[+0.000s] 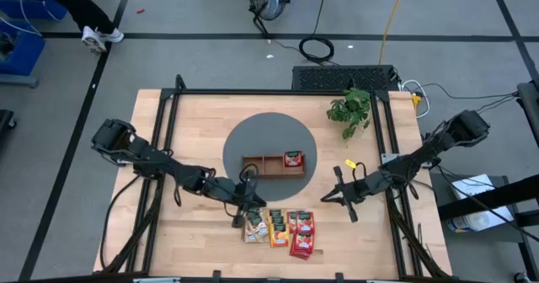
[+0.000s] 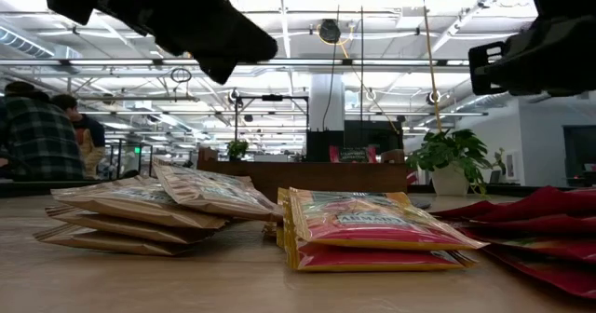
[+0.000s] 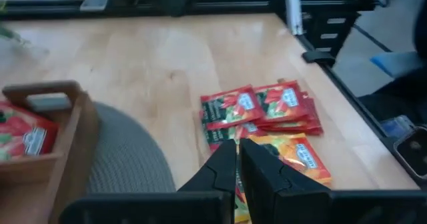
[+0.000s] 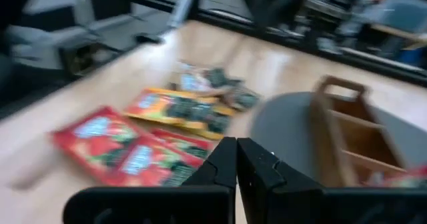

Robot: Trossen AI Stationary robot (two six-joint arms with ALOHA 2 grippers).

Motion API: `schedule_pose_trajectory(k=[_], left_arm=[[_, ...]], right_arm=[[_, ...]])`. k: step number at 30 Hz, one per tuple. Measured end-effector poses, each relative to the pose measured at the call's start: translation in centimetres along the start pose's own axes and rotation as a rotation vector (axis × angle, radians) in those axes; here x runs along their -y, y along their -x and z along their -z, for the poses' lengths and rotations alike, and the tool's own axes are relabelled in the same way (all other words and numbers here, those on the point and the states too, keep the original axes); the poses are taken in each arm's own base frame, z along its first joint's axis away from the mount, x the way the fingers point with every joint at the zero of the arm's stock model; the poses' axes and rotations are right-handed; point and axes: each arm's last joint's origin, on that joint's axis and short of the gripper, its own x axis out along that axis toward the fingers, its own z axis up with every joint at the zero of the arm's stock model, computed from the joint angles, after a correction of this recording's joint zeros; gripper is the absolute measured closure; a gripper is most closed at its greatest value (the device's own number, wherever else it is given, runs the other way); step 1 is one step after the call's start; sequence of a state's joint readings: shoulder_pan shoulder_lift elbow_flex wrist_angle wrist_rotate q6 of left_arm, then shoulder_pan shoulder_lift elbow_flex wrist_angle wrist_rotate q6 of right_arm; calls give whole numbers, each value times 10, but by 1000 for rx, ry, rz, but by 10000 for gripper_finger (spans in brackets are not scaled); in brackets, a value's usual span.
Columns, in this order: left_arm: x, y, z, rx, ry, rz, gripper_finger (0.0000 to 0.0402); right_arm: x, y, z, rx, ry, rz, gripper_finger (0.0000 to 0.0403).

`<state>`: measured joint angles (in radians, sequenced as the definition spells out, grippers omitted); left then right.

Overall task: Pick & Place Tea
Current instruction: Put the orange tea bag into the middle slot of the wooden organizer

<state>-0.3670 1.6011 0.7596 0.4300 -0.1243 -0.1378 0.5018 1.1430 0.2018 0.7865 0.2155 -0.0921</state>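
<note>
Between the wooden tray and the loose sachets, your left gripper (image 1: 245, 200) hangs with its two dark fingers pressed together and nothing between them; in its wrist view the closed tips point down over the near edge of the pile. Your right gripper (image 1: 339, 195) is moving to the right of the pile, its fingers likewise shut on nothing, well apart from any packet.

Just beyond the left gripper sits the long brown wooden three-compartment tray (image 1: 253, 158) on a round grey mat (image 1: 244, 136). One red sachet with a dark green label (image 1: 293, 158) already lies in the tray's right-hand compartment; the other two compartments look bare.

The rest of the tea is still on the table: pale tan flat sachets (image 1: 255, 226) at the left of the pile, orange-yellow sachets (image 1: 279, 229) in the middle and red sachets (image 1: 302, 232) at the right, overlapping in short stacks.

By my reading you are early on: one packet placed, roughly a dozen left, and neither hand has a packet at present. Expect the thin, stacked packets to lift in pairs.
</note>
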Motion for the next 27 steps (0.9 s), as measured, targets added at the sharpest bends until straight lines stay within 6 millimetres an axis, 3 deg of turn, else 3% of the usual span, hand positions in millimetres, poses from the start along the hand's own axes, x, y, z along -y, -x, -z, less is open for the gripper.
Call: schedule_pose_trajectory(k=[4, 14, 20, 27], left_arm=[[19, -12, -10, 3, -9, 25, 376], [78, -50, -27, -149, -72, -82, 397], [91, -66, -8, -205, -82, -110, 382], [91, -83, 18, -256, -14, -140, 396]], right_arm=[[-2, -10, -3, 14, -65, -5, 403], [-29, -66, -18, -71, -77, -70, 403], [-35, -90, -16, -104, -123, -65, 402], [-38, -128, -5, -163, -191, -102, 381]])
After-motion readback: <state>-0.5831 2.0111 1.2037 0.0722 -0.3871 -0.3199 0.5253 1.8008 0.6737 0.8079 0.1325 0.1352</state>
